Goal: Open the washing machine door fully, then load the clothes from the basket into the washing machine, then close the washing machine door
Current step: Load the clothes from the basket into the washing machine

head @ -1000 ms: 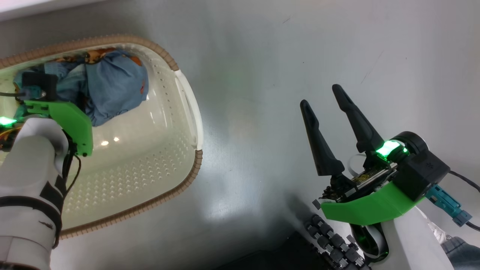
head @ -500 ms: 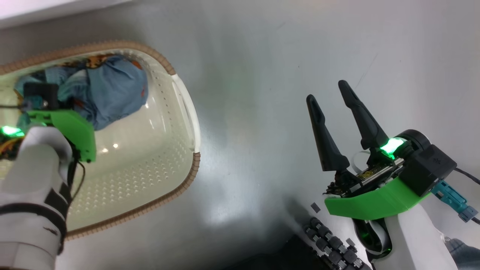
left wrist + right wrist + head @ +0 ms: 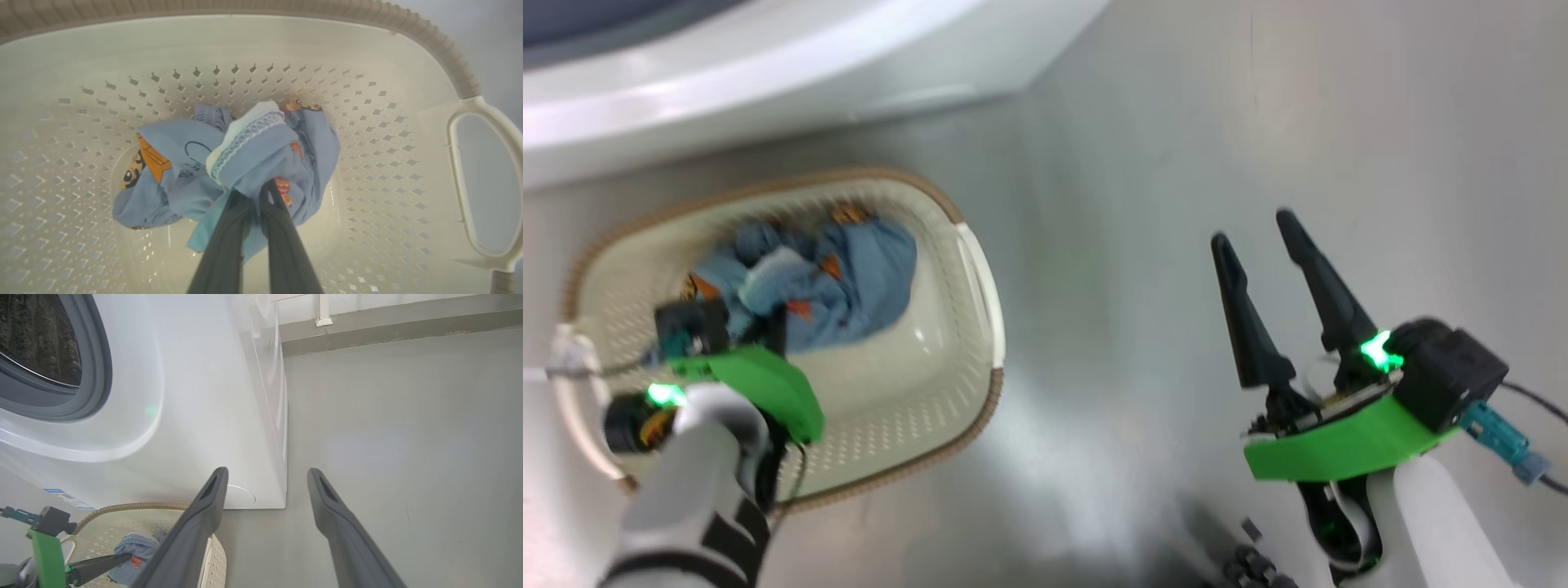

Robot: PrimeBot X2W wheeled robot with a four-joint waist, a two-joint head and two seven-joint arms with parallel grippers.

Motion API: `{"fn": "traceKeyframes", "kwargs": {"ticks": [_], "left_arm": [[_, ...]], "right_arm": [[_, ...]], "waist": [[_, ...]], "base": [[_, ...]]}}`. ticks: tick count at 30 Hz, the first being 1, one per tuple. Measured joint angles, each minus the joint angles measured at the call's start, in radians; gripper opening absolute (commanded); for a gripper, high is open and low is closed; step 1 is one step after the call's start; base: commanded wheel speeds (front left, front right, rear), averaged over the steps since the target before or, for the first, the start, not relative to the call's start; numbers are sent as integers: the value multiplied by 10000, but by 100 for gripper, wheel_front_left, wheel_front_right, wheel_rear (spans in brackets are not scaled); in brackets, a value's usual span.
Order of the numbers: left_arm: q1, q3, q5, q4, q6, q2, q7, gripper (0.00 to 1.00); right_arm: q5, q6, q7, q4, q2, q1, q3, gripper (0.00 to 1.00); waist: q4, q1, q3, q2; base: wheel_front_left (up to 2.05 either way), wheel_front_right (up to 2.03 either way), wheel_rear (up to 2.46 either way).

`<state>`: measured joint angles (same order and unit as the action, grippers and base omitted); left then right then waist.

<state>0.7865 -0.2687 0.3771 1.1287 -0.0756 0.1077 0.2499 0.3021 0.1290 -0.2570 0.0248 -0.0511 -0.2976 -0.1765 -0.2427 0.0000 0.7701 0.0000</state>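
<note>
Loading step — left gripper (image 3: pixel 257 192) is clenching clothes (image 3: pixel 245 159) between its jaws; right gripper (image 3: pixel 1252 226) is hanging released. Next — likely lifting them to the washer (image 3: pixel 196 396).

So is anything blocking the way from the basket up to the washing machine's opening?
Nothing visible does: the left gripper pinches the clothes in the basket, and the mouth of the washing machine above looks uncovered.

The glossy grey floor (image 3: pixel 1176 163) carries the white washer (image 3: pixel 212 396) and the cream basket (image 3: pixel 907 400). The basket stands just before the washer's front, with a strip of floor between.
</note>
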Motion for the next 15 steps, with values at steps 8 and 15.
{"fn": "traceKeyframes", "kwargs": {"ticks": [8, 15], "left_arm": [[-2604, 639, 232, -2560, 174, -320, 10, 0], [-4904, 918, 153, -4882, 621, -529, 10, 0]], "right_arm": [[-98, 0, 0, -359, 0, 1014, 253, 100], [-104, 2, 0, -552, 2, 1964, 347, 100]], "waist": [[429, 0, -1645, 0], [787, 0, -3184, 0]], "base": [[0, 0, 0], [0, 0, 0]]}}
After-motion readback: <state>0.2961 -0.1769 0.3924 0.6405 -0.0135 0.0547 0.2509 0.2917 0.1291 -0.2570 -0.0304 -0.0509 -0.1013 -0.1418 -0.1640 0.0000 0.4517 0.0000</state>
